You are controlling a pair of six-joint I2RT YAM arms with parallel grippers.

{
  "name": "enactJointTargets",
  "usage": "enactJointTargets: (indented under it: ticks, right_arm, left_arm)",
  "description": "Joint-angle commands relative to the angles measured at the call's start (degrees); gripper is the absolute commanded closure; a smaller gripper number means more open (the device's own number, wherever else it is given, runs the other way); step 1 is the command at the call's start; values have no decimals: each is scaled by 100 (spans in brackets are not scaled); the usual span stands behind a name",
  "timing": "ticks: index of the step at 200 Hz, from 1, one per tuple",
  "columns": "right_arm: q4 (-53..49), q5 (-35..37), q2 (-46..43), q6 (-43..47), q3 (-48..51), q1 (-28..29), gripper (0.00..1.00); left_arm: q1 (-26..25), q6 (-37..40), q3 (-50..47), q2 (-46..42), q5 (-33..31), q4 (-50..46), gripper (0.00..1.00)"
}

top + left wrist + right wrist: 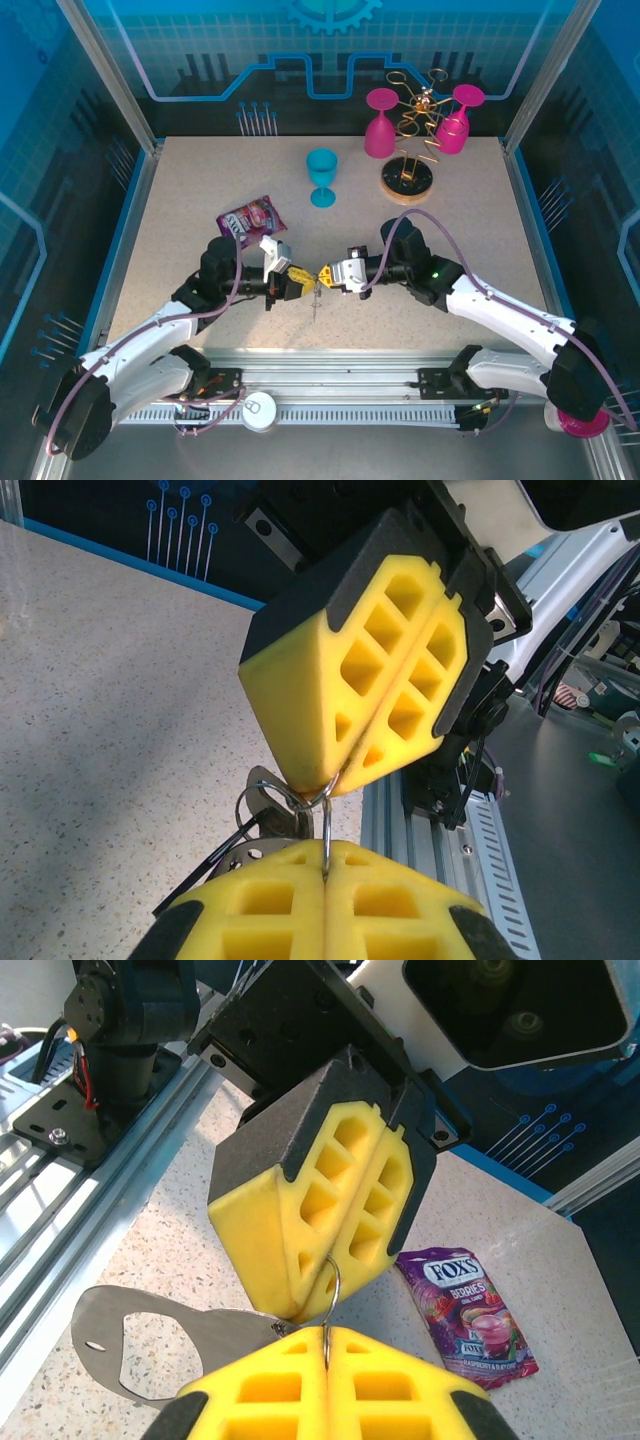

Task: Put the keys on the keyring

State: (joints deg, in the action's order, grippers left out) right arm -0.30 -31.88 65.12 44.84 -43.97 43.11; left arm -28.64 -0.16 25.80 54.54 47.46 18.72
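Both grippers meet above the table's front middle. My left gripper (300,277) (327,865) and my right gripper (330,276) (326,1345) are both shut on one thin silver ring (327,825) (330,1290) of the keyring. A flat grey metal loop with an oval cut-out (150,1335) hangs from that ring, with more small rings (262,800) beside it. A thin black strip (200,875), possibly the key's tag, dangles below. In the top view something small and dark (316,300) hangs under the fingertips. I cannot make out the silver key itself.
A purple candy packet (250,217) (470,1315) lies behind the left arm. A blue goblet (322,177) stands mid-table. Two pink goblets (380,122) hang on a gold wire stand (420,125) at the back right. An aluminium rail (330,370) runs along the near edge.
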Motion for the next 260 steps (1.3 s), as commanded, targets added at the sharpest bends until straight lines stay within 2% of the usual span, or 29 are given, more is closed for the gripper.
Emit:
enactJointTargets:
  ticks: [1,114,200,247,252,260]
  right_arm:
    - [-508,-29,12,246,-54,177,100]
    - [-493,702,-203,769,99,558,100]
    - [-692,902,-97,974,68,672,100]
    - [-508,843,-106,749,124,685,100]
    - [-498,814,-117,680,125,689,92]
    - [-510,762,-137,553,125,687,74]
  left_arm:
    - [122,-141,128,-10,-146,387,100]
    - [237,-440,153,4,-687,534,100]
    - [306,-610,110,24,-659,784,100]
    - [307,-642,27,-31,-633,1112,100]
    - [309,-619,9,-53,-628,1133,100]
    - [311,-564,-13,-82,-624,1188,100]
